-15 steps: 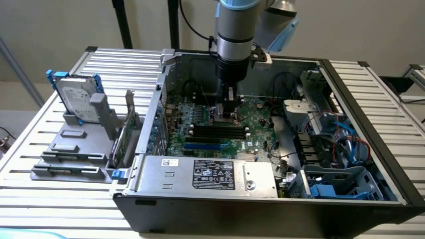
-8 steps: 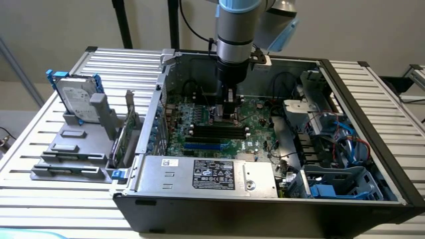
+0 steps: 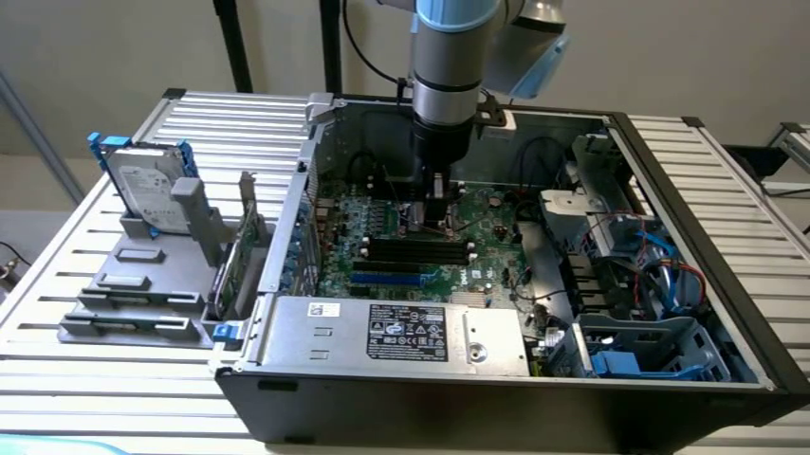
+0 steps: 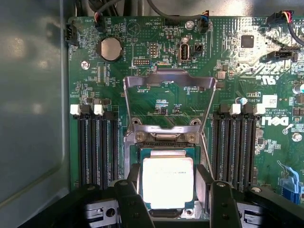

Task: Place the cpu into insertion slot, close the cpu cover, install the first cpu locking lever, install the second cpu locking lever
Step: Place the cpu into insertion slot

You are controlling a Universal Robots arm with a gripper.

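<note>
The cpu [image 4: 167, 183] lies flat, shiny silver face up, inside the insertion slot [image 4: 166, 150] on the green motherboard. My gripper [image 4: 169, 190] hangs right over it, open, with one black finger [image 4: 129, 197] on each side of the chip and a narrow gap to its edges. The cpu cover [image 4: 168, 80], a thin silvery frame with a window, is swung back off the socket and hinged at its far edge. In the exterior view the gripper [image 3: 437, 216] reaches down into the open computer case at the middle of the board and hides the socket.
Black memory slots flank the socket on both sides [image 4: 97, 147] [image 4: 237, 147]. A coin battery [image 4: 110, 49] sits beyond the cover. A large grey labelled box [image 3: 393, 332] fills the case front. Cables and drive bays [image 3: 633, 265] crowd the exterior view's right. A hard drive [image 3: 146, 185] stands outside the case.
</note>
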